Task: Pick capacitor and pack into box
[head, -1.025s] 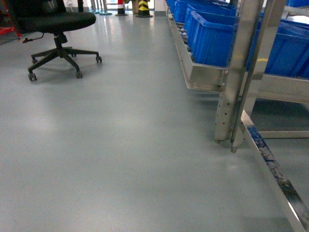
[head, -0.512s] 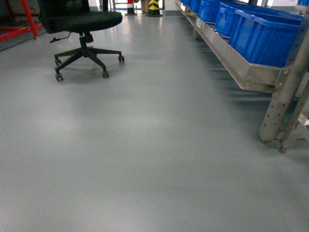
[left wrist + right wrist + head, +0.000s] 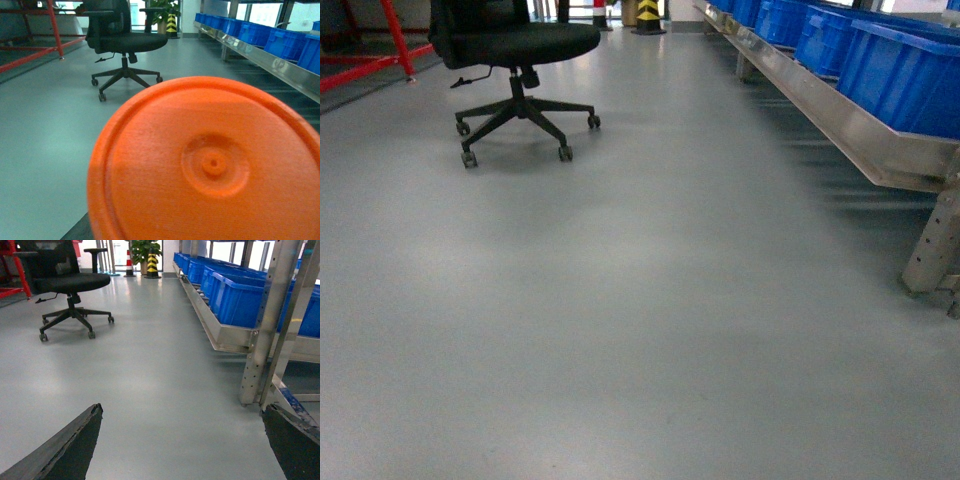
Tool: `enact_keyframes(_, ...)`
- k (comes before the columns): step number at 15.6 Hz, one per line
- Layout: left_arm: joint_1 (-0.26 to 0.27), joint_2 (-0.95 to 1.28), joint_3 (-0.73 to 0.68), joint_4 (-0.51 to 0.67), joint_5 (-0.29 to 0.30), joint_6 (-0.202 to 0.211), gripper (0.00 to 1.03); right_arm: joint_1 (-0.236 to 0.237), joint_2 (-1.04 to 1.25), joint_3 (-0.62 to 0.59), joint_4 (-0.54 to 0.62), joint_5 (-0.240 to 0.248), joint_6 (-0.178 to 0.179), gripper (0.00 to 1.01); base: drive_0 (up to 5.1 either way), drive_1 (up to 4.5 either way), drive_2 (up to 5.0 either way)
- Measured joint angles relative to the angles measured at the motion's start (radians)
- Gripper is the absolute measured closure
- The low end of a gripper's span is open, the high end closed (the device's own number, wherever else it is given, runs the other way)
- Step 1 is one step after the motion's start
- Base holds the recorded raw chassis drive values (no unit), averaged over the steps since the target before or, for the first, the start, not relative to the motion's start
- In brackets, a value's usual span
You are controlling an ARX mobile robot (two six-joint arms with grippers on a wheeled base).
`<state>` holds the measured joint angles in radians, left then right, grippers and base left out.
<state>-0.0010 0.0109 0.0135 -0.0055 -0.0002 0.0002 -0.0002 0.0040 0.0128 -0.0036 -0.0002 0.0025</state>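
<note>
No text, label, brand or number is readable on anything in these 3 views.

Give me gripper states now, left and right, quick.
Left: partly open, most likely holding something; an orange disc fills its wrist view and no fingers show.
Right: open; fingers spread wide, bare floor between them, nothing held.

Glossy grey floor [image 3: 650,330], black swivel chair [image 3: 515,60] stood on its castors at upper left, metal rack leg [image 3: 932,245] planted at right, red frame foot [image 3: 408,75] set beside the chair, striped yellow-black post [image 3: 648,17] seen far back.
</note>
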Motion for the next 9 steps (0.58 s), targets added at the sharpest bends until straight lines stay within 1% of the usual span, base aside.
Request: enact_keyframes(9,0.000,0.000,0.000,-0.002,0.000,0.000,0.59,0.000,0.000,0.000,-0.002,0.000,0.000,0.03,-4.9,2.50,2.5)
